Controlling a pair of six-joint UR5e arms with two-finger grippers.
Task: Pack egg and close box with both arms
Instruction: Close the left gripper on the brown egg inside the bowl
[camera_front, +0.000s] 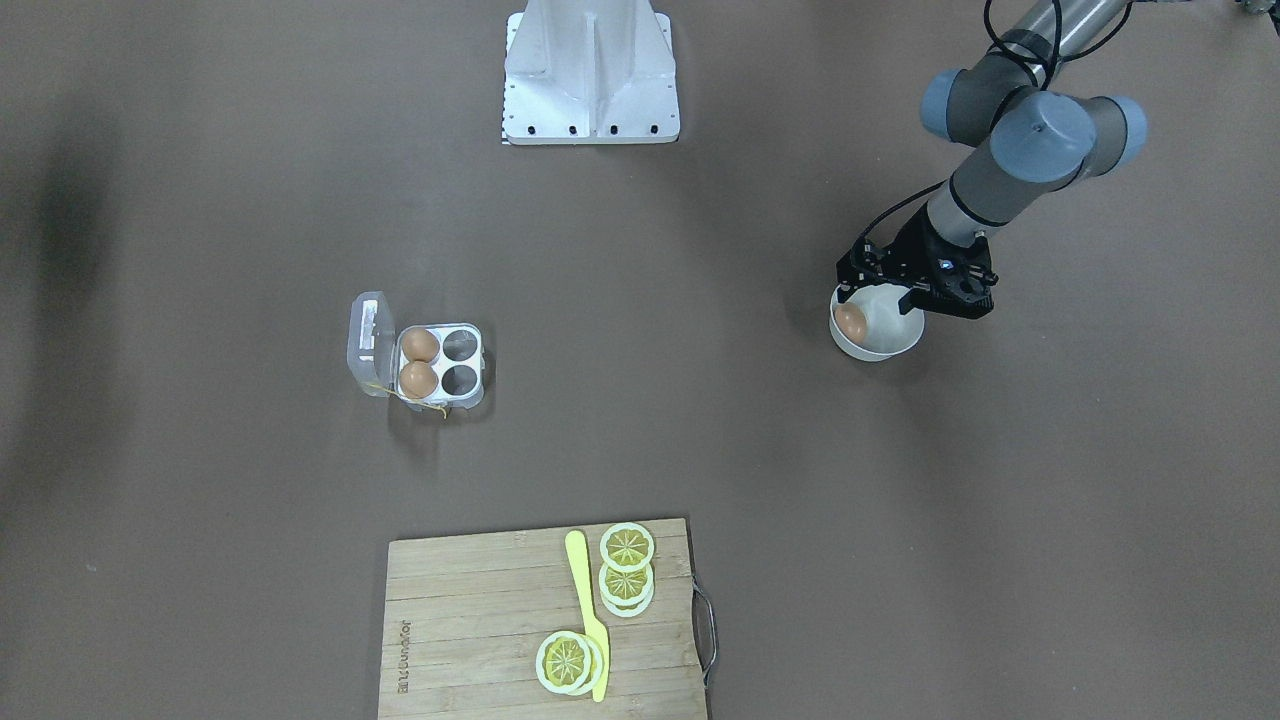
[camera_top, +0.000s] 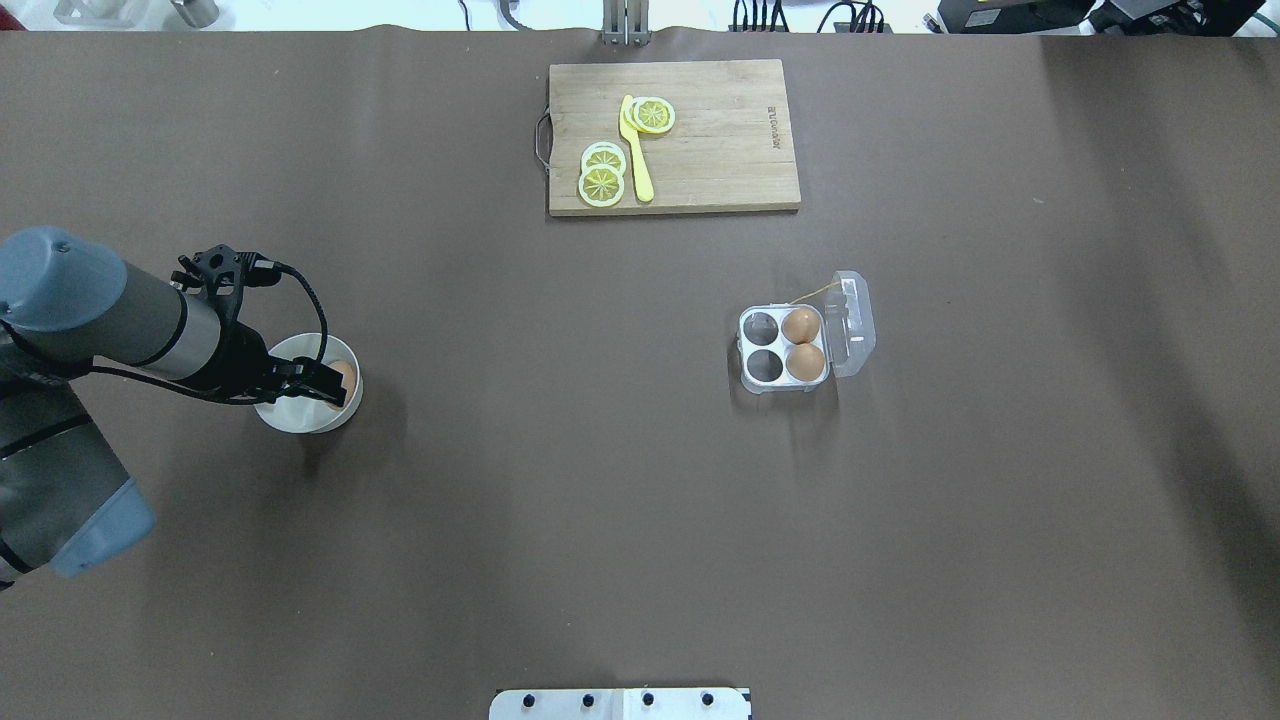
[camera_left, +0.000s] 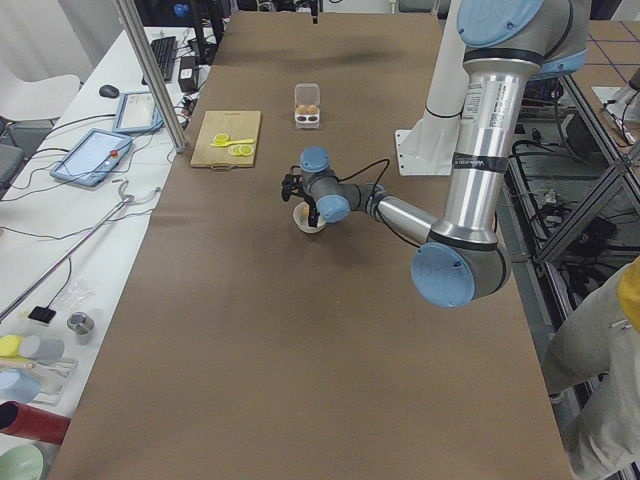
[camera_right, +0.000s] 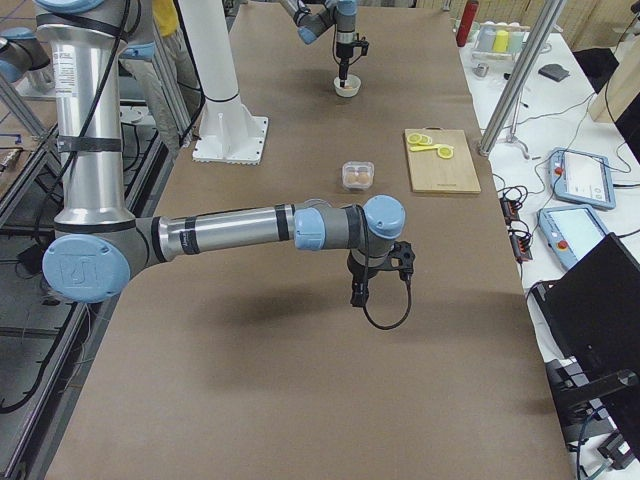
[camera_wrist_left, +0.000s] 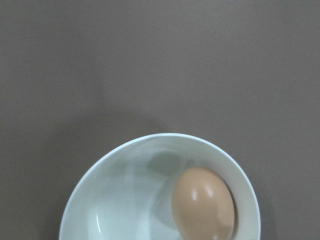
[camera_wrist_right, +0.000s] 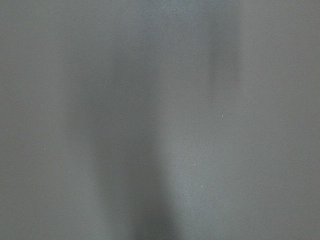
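The bench (camera_front: 700, 420) is covered with a matte brown sheet. The left arm (camera_front: 1010, 150), a grey tubular unit with light-blue joint caps, reaches down over a round white bowl (camera_front: 880, 352) with a smooth glossy wall. The left fingers (camera_front: 915, 300), black and angular, hang spread wide above the bowl rim and hold nothing. The egg (camera_front: 851, 323), brown, smooth and oval, lies inside the bowl against its wall; the left wrist view shows it resting at the lower right of the bowl floor. The box (camera_front: 440, 362) stands well apart from the bowl, near the middle of the bench. It has a white four-cell tray, and its clear hinged lid (camera_front: 368, 340) is folded open to one side. Two brown eggs (camera_front: 419, 344) fill the two cells next to the lid; the other two cells (camera_front: 461, 344) are empty. A rectangular wooden cutting board (camera_front: 470, 600) carries ribbed yellow lemon slices (camera_front: 627, 547) and a slim yellow knife (camera_front: 585, 600). The right arm (camera_right: 230, 230) extends over bare bench, and the right fingers (camera_right: 358, 290) point downward there. Whether these are wide or narrow cannot be told. The right wrist view shows only the plain bench surface.
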